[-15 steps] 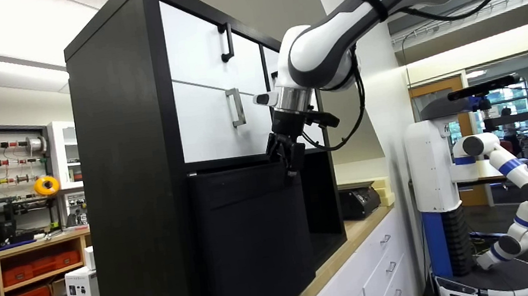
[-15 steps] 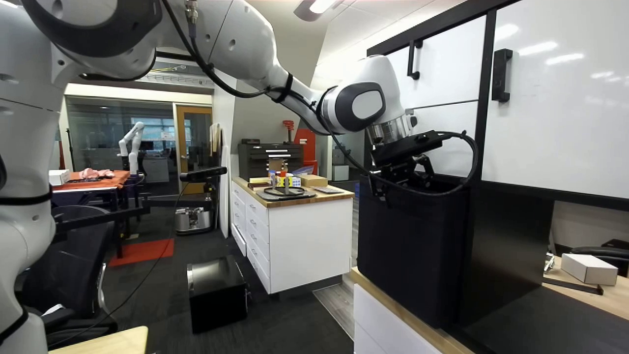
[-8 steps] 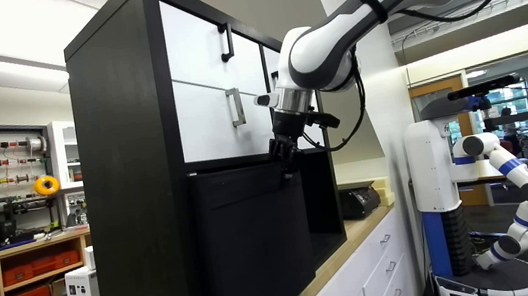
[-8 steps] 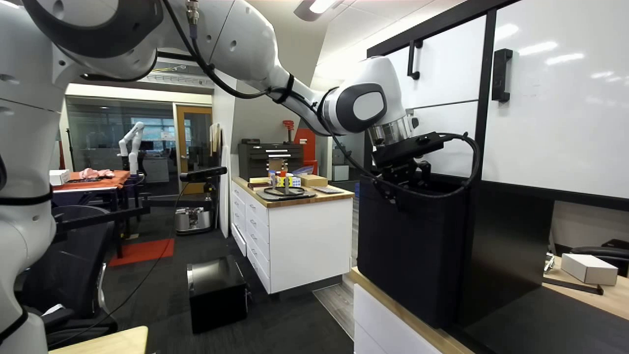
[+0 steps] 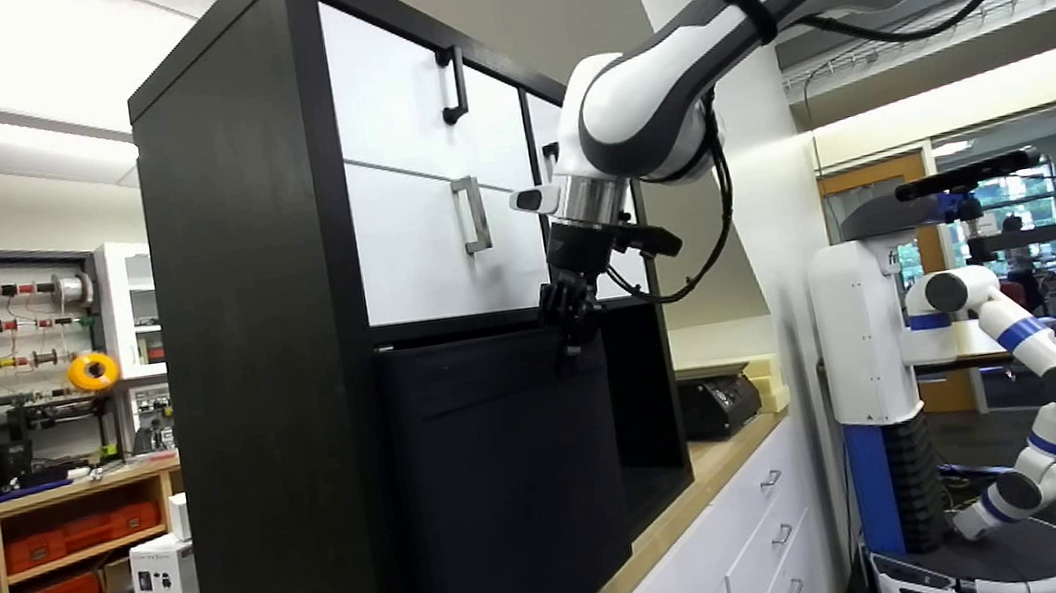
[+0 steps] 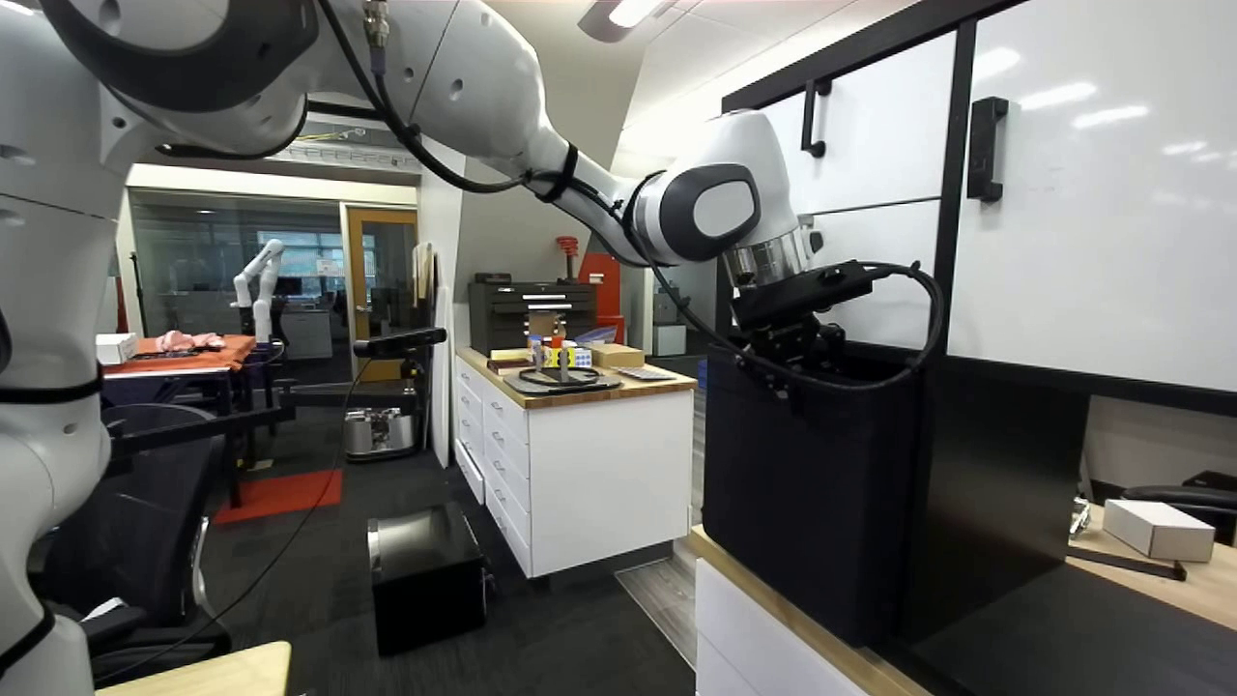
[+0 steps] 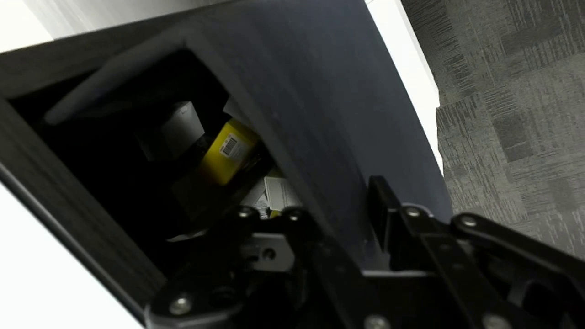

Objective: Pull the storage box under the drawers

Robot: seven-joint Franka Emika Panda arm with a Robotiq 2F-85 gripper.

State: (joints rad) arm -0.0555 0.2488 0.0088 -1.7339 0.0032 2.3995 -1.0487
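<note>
The storage box (image 5: 512, 490) is a large matte-black bin in the compartment below the white drawers (image 5: 410, 240), seen in both exterior views. Looking in from above, the wrist view shows its open top and the upper edge of the front wall (image 7: 292, 105). My gripper (image 7: 327, 210) straddles that wall, one finger inside the bin and the other finger (image 7: 381, 201) against the outer face. The jaws are shut on the wall near the box's upper corner. In an exterior view the gripper (image 5: 572, 326) hangs down at this top edge. The inner fingertip is hard to make out.
Inside the bin lie a yellow box (image 7: 228, 151) and several pale boxes. The black cabinet (image 5: 255, 370) stands on a wooden counter (image 5: 701, 477), with its frame close above the bin. An empty-looking cubby (image 5: 645, 413) adjoins the bin. A cable (image 6: 870, 382) loops beside the wrist.
The fingers have come together on the bin's front wall, the outer one moving in against it. The arm has barely shifted, and the storage box has not visibly moved.
</note>
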